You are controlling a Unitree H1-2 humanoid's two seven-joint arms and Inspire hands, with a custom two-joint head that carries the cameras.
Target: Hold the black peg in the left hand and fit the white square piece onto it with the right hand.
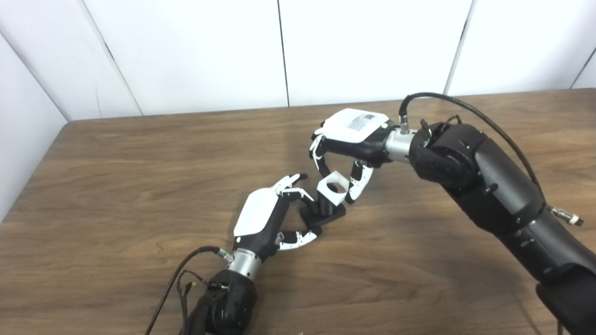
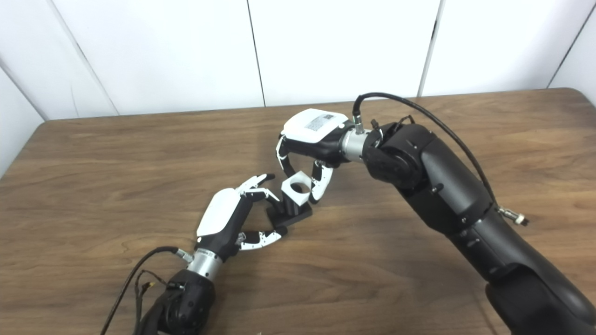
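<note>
So the left hand (image 1: pixel 267 218) is coming in from about 7 o'clock, fingers curled around the base of the black peg (image 1: pixel 322 213), which is sitting on the table (image 1: pixel 116 195) near the middle. Fingers above, thumb below, both touching the base. It's looking more like steadying than a firm clamp, though that's hard to tell from here.

Just past that, at roughly 1 o'clock from the peg, the right hand (image 1: pixel 347 153) is pinching the white square piece (image 1: pixel 333 187) from above, and the hole is sitting right at the peg's top.

The risk: that piece is looking a bit tilted, so pushing down could be jamming it on the peg, or tipping the base out of the loose left grip.
</note>
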